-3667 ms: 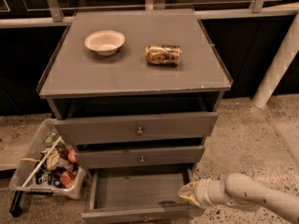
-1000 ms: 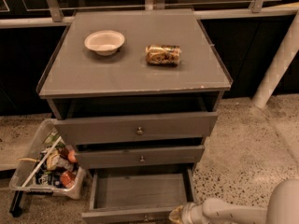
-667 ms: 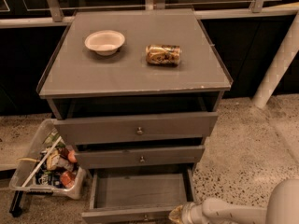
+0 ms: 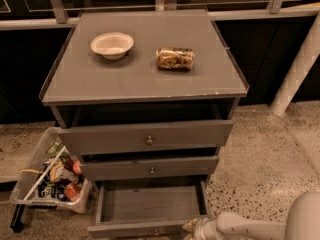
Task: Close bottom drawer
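The bottom drawer (image 4: 150,204) of the grey cabinet stands pulled out, with a plain grey floor showing and nothing in it. Its shallow front panel (image 4: 137,228) with a small knob (image 4: 156,231) lies at the bottom edge of the camera view. My gripper (image 4: 192,227) is at the right end of that front panel, low in the view, touching or just in front of it. My white arm (image 4: 250,226) reaches in from the lower right.
The middle drawer front (image 4: 150,167) and the taller top drawer front (image 4: 145,137) are above. A white bowl (image 4: 112,44) and a lying can (image 4: 174,58) are on the cabinet top. A clear bin of clutter (image 4: 47,176) stands left of the cabinet. A white post (image 4: 297,69) is at right.
Since 3.7 s ago my gripper has dropped from the drawer's right side to the front panel's right end. Over the last second it has barely moved; the drawer looks equally open.
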Controlling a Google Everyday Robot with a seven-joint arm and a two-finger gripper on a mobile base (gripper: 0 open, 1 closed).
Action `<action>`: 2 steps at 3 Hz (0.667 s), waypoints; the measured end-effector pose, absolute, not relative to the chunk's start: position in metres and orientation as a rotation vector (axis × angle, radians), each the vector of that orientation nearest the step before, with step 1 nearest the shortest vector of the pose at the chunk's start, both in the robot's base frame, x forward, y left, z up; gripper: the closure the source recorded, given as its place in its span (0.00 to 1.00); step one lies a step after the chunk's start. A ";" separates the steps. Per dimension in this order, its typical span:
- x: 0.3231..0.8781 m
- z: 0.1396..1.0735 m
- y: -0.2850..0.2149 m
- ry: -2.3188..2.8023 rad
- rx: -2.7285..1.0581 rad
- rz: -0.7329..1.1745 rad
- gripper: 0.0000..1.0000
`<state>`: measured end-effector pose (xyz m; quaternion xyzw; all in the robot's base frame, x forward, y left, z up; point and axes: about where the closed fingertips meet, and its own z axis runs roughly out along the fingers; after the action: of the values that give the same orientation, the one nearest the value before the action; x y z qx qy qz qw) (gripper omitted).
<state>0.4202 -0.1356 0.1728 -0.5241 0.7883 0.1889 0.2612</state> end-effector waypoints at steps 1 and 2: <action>0.427 0.167 -0.135 2.131 -1.408 0.511 0.00; 0.447 0.154 -0.118 2.105 -1.414 0.536 0.18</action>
<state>0.4466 -0.1183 0.1545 -0.5249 0.7818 0.1989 0.2714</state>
